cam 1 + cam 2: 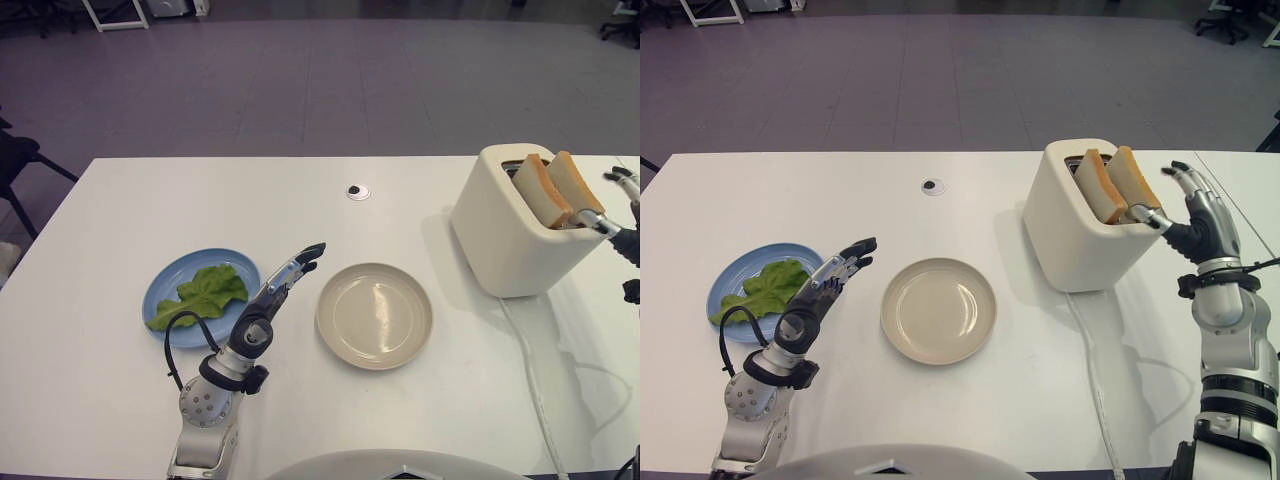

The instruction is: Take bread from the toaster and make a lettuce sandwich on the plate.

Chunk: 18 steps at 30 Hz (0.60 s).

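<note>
- My right hand (1200,225) is beside the toaster (1075,245), fingers spread, with one fingertip (1150,215) at the outer bread slice (1133,178).
- Both slices stand tilted in the slots.
- My left hand (830,280) is open, between the lettuce (765,288) on the blue plate (722,285) and the beige plate (938,312).

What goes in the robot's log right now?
bread: in toaster | right hand: open, beside bread | left hand: open | lettuce: on blue plate | beige plate: empty
</note>
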Each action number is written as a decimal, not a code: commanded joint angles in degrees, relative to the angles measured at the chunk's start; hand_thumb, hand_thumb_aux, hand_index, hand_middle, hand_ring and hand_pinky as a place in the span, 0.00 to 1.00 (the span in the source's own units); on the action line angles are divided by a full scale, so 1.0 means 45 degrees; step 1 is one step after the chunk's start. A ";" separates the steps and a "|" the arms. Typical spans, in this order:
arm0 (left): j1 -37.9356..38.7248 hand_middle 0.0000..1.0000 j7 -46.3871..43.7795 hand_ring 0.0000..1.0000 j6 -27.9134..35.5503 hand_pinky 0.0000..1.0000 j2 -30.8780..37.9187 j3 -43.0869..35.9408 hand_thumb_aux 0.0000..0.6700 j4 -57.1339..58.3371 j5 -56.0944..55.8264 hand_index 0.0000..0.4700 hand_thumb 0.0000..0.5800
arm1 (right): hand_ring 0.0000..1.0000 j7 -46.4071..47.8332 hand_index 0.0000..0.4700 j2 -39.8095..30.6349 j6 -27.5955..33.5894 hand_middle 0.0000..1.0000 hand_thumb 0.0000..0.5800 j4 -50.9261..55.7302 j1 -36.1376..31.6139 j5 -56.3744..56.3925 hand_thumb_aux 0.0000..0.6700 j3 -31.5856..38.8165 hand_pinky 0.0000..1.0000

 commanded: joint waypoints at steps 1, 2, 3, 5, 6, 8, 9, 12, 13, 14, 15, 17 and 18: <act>0.0012 0.00 0.0002 0.00 0.0029 0.00 0.0074 0.0007 0.00 0.0005 0.0202 0.00 0.00 | 0.00 0.0109 0.53 -0.0064 0.0166 0.00 0.78 0.0575 -0.0238 0.0121 0.53 0.0677 0.00; 0.0001 0.00 -0.0003 0.00 0.0026 0.00 0.0080 0.0007 0.00 0.0019 0.0203 0.00 0.00 | 0.00 0.0108 0.54 -0.0028 0.0195 0.00 0.79 0.0680 -0.0257 0.0137 0.54 0.0828 0.00; -0.0001 0.00 -0.0009 0.00 0.0011 0.00 0.0084 0.0006 0.00 0.0036 0.0205 0.00 0.00 | 0.00 0.0108 0.56 0.0006 0.0215 0.00 0.81 0.0781 -0.0273 0.0166 0.56 0.0984 0.00; 0.0003 0.00 -0.0015 0.00 -0.0011 0.00 0.0087 0.0002 0.00 0.0054 0.0204 0.00 0.00 | 0.00 0.0079 0.64 0.0003 0.0150 0.00 0.87 0.0954 -0.0320 0.0301 0.64 0.1218 0.00; 0.0005 0.00 -0.0016 0.00 -0.0016 0.00 0.0088 -0.0001 0.00 0.0053 0.0202 0.00 0.00 | 0.00 0.0049 0.70 -0.0007 0.0093 0.00 0.91 0.0955 -0.0339 0.0403 0.70 0.1273 0.00; 0.0003 0.00 -0.0018 0.00 -0.0015 0.00 0.0089 -0.0012 0.00 0.0046 0.0203 0.00 0.00 | 0.00 -0.0015 1.00 -0.0010 -0.0068 0.00 1.00 0.0841 -0.0361 0.0671 1.00 0.1280 0.00; 0.0003 0.00 -0.0019 0.00 -0.0014 0.00 0.0089 -0.0016 0.00 0.0044 0.0203 0.00 0.00 | 0.00 -0.0006 1.00 0.0015 -0.0118 0.00 1.00 0.0704 -0.0357 0.0866 1.00 0.1259 0.00; 0.0065 0.00 0.0007 0.00 -0.0014 0.00 0.0090 0.0002 0.00 -0.0019 0.0220 0.00 0.00 | 0.00 0.0130 1.00 0.0215 -0.0162 0.00 1.00 0.0374 -0.0444 0.1623 1.00 0.1124 0.00; 0.0077 0.00 0.0015 0.00 -0.0007 0.00 0.0093 0.0011 0.00 -0.0040 0.0223 0.00 0.00 | 0.00 0.0235 1.00 0.0320 -0.0115 0.00 1.00 0.0283 -0.0501 0.1988 1.00 0.1032 0.00; 0.0082 0.00 0.0021 0.00 -0.0003 0.00 0.0094 0.0016 0.00 -0.0052 0.0227 0.00 0.00 | 0.00 0.0355 1.00 0.0433 -0.0046 0.00 1.00 0.0198 -0.0551 0.2394 1.00 0.0910 0.00; 0.0079 0.00 0.0023 0.00 -0.0002 0.00 0.0094 0.0018 0.00 -0.0054 0.0230 0.00 0.00 | 0.00 0.0460 1.00 0.0543 0.0061 0.00 1.00 0.0075 -0.0607 0.2877 1.00 0.0712 0.00; 0.0061 0.00 0.0029 0.00 -0.0003 0.00 0.0092 0.0019 0.00 -0.0044 0.0233 0.00 0.00 | 0.00 0.0540 1.00 0.0720 0.0338 0.00 1.00 -0.0349 -0.0814 0.4107 1.00 -0.0028 0.00; 0.0058 0.00 0.0031 0.00 -0.0004 0.00 0.0091 0.0019 0.00 -0.0043 0.0231 0.00 0.00 | 0.00 0.0586 1.00 0.0786 0.0510 0.00 1.00 -0.0621 -0.0957 0.4871 1.00 -0.0514 0.00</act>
